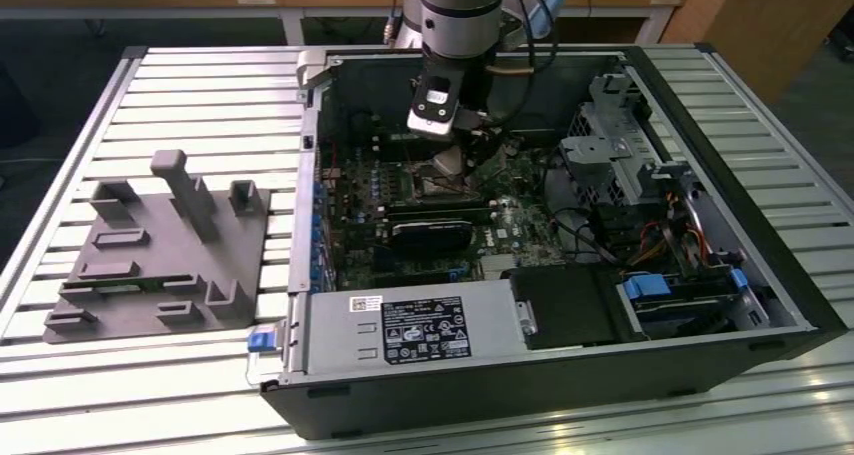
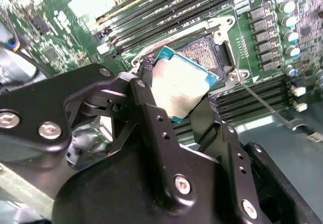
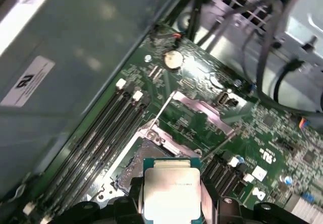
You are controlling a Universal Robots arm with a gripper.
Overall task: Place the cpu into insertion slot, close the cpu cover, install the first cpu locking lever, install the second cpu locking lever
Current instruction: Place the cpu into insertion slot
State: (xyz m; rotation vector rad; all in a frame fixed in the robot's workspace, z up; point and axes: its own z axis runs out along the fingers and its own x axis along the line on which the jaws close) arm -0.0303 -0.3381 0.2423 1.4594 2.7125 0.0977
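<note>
as gripper (image 2: 173,94) pinches cpu (image 3: 171,196), square, dull metal

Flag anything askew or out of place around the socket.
Nothing looks damaged or spilled. The cpu is not seated: the gripper holds it by its edges above the insertion slot, seemingly at a tilt to it. The cpu cover stands swung open.
</note>
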